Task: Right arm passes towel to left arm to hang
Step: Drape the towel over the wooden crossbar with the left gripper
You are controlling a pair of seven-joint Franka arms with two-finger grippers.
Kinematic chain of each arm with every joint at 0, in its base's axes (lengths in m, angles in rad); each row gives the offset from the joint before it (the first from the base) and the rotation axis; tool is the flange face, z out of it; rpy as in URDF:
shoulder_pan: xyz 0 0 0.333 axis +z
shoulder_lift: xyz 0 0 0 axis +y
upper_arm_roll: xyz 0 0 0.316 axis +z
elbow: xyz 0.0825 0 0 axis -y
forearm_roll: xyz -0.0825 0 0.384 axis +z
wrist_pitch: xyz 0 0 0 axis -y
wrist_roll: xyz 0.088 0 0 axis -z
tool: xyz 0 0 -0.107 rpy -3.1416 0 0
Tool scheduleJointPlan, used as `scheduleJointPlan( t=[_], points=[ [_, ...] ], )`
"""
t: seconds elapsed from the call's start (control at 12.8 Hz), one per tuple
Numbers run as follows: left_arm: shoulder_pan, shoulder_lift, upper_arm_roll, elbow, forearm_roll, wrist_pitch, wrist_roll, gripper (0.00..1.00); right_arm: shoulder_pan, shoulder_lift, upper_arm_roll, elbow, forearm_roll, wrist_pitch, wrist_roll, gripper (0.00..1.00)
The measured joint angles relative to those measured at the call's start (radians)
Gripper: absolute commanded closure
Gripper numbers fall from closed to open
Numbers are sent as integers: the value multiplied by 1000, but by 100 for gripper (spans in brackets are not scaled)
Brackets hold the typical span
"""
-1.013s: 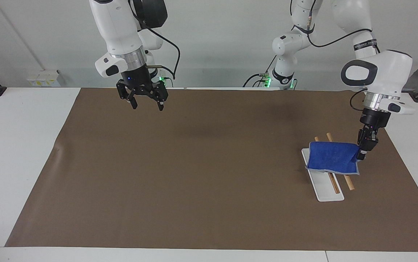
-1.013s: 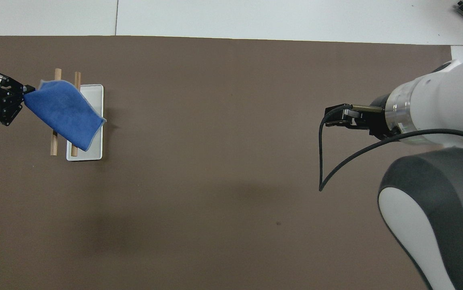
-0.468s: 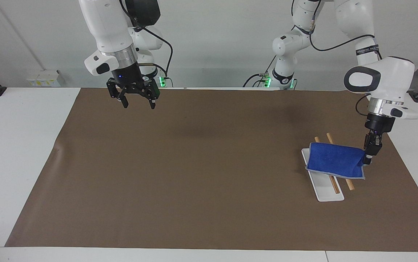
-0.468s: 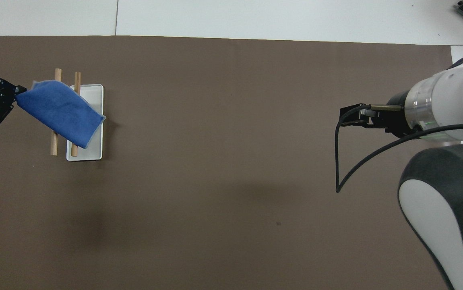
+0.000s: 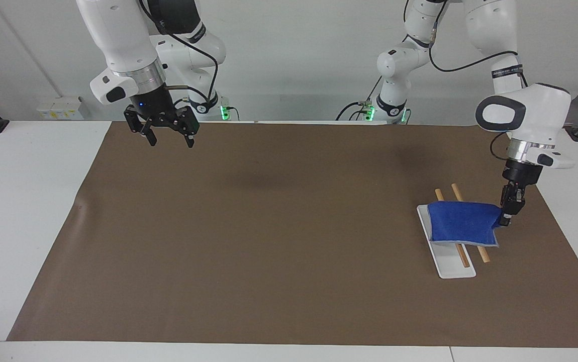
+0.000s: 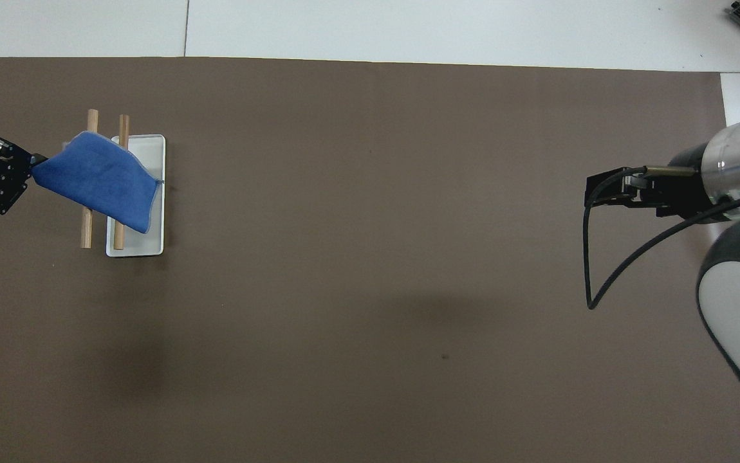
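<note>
**Two Rods Bear the Blue Towel as the Left Arm Grips Its Corner**

Two pale wooden rods (image 5: 472, 250) lie side by side, one over a flat white rectangular tray (image 5: 451, 267) and one just beside it, toward the left arm's end of a brown paper-covered table (image 5: 289, 236), and the small royal-blue cloth towel with pale grey edging (image 5: 462, 223) is draped across them. The left arm's black two-finger gripper (image 5: 506, 216) hangs at the towel's edge on the side away from the table's middle, its fingertips pinched together on one corner of the cloth. The towel spreads away from that gripper toward the table's centre, its long side running crosswise to the rods, so that the rods' ends stick out past both of its edges.

The handover looks finished, and the hanging appears to be in its closing stage: most of the cloth seems to rest on the rods, while the gripped corner is held slightly off them. What the next move turns on, by this reading, is that corner, which sits just outside the outer rod; letting go there would leave the towel to settle over the pair.

The right arm's black blue-lit gripper (image 5: 167, 133), fingers spread wide and carrying nothing, waits in the air over the table's edge at its own end, well apart from the towel.
</note>
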Motion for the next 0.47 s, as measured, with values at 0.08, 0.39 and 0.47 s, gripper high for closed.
scheduleJointPlan(
  t=[0.08,0.39,0.47],
  points=[
    [0,-2,0,-15,0,0,0,100,-9,0,4,0,0,-8,0,0],
    [0,-14,0,-64,0,0,1,100,-141,0,144,20,-83,-42,0,0],
    [0,-15,0,-75,0,0,1,100,-153,0,162,24,-96,-50,0,0]
  ],
)
